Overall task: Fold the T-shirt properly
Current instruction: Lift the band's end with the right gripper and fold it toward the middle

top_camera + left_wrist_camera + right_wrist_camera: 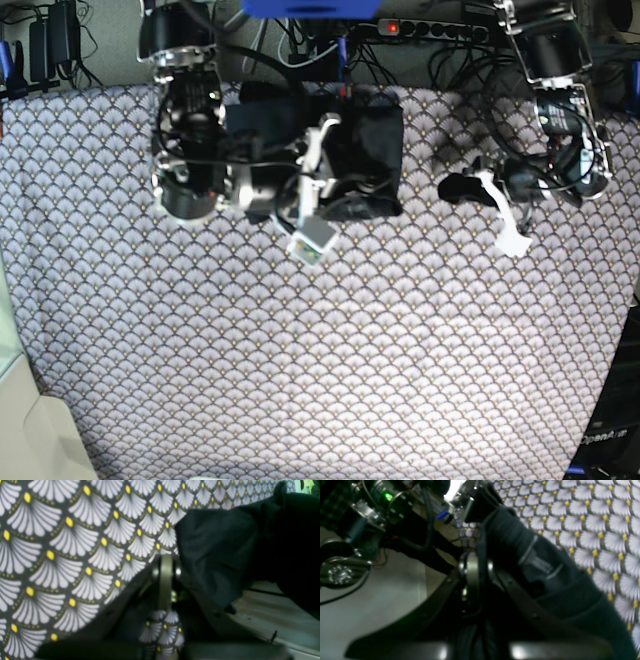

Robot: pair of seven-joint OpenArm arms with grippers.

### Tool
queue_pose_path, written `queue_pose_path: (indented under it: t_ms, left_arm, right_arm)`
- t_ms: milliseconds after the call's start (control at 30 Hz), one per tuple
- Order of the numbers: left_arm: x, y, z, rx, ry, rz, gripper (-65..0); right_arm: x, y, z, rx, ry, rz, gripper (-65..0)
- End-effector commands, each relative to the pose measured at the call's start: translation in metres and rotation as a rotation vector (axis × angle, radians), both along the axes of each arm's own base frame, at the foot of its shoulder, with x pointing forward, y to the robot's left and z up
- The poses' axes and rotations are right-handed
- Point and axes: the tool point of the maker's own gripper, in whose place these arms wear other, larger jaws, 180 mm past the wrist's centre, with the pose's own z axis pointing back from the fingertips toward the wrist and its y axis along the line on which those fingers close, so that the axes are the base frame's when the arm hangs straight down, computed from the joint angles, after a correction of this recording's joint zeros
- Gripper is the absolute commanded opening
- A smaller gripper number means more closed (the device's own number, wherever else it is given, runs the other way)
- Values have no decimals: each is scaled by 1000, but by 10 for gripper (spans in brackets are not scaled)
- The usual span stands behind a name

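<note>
The dark T-shirt point(365, 150) lies folded into a small block at the far middle of the patterned tablecloth point(300, 360). My right gripper point(318, 185) is over the shirt's right part. In the right wrist view its jaws point(475, 587) are nearly shut, and the shirt point(545, 580), with its neck label showing, runs between and past them. My left gripper point(488, 205) is to the right of the shirt, apart from it, with jaws shut and nothing in them. In the left wrist view point(163, 597) the shirt point(217, 555) fills the right side.
Cables and a power strip point(440, 30) run along the table's far edge. The arm bases point(185, 60) stand at the far left and far right. The table edge and light floor point(275, 620) show close beside the left gripper.
</note>
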Motion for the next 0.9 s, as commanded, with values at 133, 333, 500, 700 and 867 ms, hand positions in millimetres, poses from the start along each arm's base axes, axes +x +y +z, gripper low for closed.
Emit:
queue_pose_path:
  t_ms: [133, 333, 500, 700, 867]
  left_arm:
    - [10, 1, 12, -13, -48, 8, -650]
    - [10, 1, 12, -15, -50, 8, -650]
    - [12, -1, 13, -18, -54, 8, -650]
    - [13, 0, 14, -16, -56, 8, -650]
    - [14, 1, 15, -15, -59, 8, -650]
  right_arm:
    - [8, 14, 28, 79, -63, 22, -568]
    - [8, 18, 32, 95, -66, 26, -509]
    - [11, 22, 38, 108, -78, 27, -443]
    - [13, 18, 36, 93, -85, 26, -439]
    - [20, -11, 20, -7, -103, 21, -437]
